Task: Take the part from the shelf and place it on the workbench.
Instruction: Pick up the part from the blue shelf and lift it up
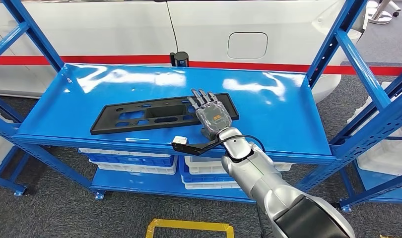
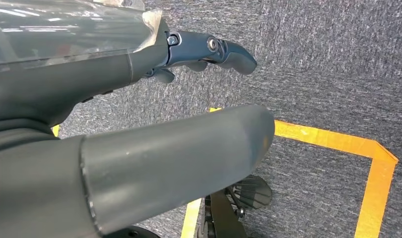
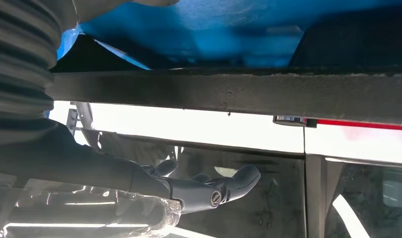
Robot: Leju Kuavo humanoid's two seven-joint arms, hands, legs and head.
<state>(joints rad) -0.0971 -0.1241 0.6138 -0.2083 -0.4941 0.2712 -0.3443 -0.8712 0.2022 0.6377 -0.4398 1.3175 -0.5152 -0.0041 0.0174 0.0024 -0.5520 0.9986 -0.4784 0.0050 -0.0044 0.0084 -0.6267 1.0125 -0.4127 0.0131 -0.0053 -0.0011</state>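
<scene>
A white vehicle body [image 1: 199, 29] with a red barrier belt in front of it stands behind the blue steel shelf [image 1: 288, 119]. The shelf's upper deck carries the part. Its lower level holds stacked white and blue bins [image 1: 134, 161].

The part [image 1: 139, 116] is a long, flat black plastic panel with several cut-outs. It lies flat on the upper deck, nearer the front edge, angled slightly so that its right end sits further back than its left end.

The silver right arm [image 1: 263, 183] reaches up from below to the right end of the part. The right robot hand [image 1: 209, 111] hovers palm down over that end, fingers extended and spread above the panel. It is held clear above the part; no finger is seen wrapped around an edge. In the right wrist view the fingers [image 3: 229, 183] are extended and apart.

The left robot hand [image 2: 209, 52] hangs over grey carpet [image 2: 328, 59] marked with yellow floor tape [image 2: 377, 168]. Its fingers are apart and hold nothing.

A black barrier post stands behind the shelf.
</scene>
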